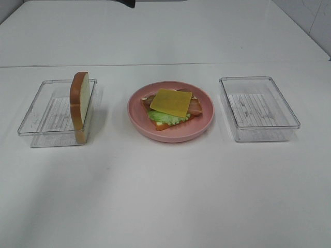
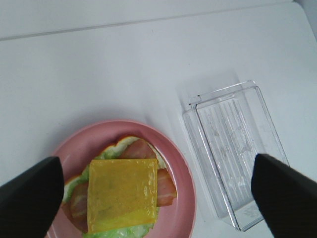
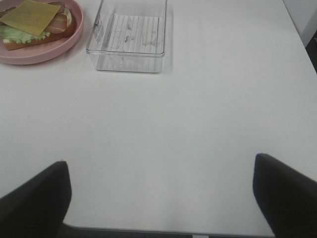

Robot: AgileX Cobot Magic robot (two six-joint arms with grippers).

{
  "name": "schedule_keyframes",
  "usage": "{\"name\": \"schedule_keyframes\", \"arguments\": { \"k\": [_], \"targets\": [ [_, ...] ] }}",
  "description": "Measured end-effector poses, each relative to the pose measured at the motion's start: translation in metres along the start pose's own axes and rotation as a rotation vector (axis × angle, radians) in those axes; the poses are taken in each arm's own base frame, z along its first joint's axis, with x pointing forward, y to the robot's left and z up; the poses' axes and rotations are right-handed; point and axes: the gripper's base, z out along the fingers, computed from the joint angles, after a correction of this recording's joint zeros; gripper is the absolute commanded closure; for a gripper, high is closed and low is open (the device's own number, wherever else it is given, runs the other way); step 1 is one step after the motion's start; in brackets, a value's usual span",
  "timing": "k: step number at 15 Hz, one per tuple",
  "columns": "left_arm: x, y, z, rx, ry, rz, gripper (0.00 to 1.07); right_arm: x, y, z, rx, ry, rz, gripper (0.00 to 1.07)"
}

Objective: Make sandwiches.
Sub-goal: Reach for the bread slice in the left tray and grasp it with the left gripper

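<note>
Centre of the frame, the open-faced sandwich (image 1: 170, 108) sits on the pink plate (image 1: 204, 126), cheese slice (image 1: 171, 102) uppermost; the last bread slice (image 1: 79, 105) stands propped in the left tray (image 1: 36, 116), likely for easy grasping; both end effectors gape, holding nothing

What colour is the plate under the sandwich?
Pink; the plate shows best in the exterior high view.

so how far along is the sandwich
Nearly done: cheese slice tops the bacon, lettuce and bottom bread on the pink plate. In hand: nothing; the left claw is open above the stack. Left: the top bread slice, standing upright in the left tray.
</note>
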Motion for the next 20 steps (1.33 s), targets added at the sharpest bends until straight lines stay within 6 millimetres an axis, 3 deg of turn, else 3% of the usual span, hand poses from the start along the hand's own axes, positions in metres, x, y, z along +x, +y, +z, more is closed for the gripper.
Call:
{"name": "schedule_keyframes", "arguments": {
  "k": [3,7,10,13,20],
  "targets": [
    [-0.006,0.001,-0.044,-0.108,-0.035,0.051,0.13,0.000,0.000,0.000,0.000,0.000,0.000,0.11],
    [0.010,0.016,-0.065,-0.213,0.044,0.058,0.13,0.000,0.000,0.000,0.000,0.000,0.000,0.11],
    [0.032,0.042,-0.061,-0.275,0.161,0.011,0.13,0.000,0.000,0.000,0.000,0.000,0.000,0.11],
    [0.057,0.061,-0.041,-0.321,0.283,-0.021,0.13,0.000,0.000,0.000,0.000,0.000,0.000,0.11],
    [0.076,0.089,-0.022,-0.390,0.383,-0.046,0.13,0.000,0.000,0.000,0.000,0.000,0.000,0.11]
  ]
}}
